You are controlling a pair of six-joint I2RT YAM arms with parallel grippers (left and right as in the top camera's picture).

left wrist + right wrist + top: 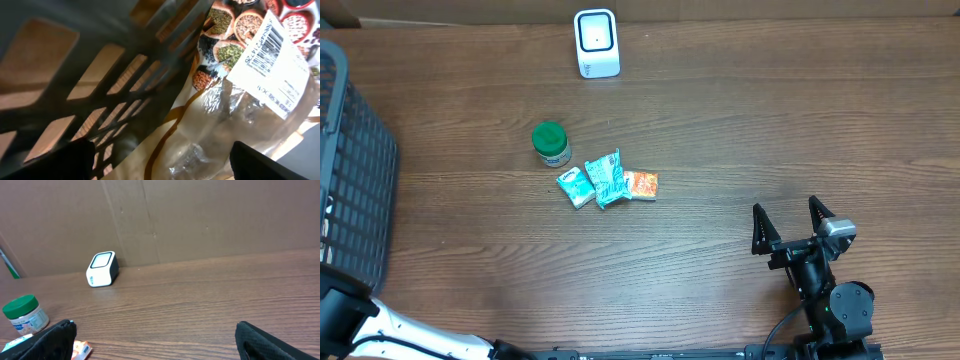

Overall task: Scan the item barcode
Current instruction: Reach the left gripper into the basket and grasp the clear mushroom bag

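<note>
Left gripper [162,162] spread, empty, over bag [210,130] in basket [100,65]. Risk: slipping on slick, seemingly loose film, creasing barcode label [270,65].

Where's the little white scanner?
In the overhead view, the white scanner sits at the table's far edge, left of centre, beyond the green-lidded jar and snack packets.

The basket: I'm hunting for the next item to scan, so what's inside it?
Inside the basket lies a clear bag printed with bowls of beans, bearing a white barcode label. Whatever is beneath or beyond the bag is hidden.
</note>
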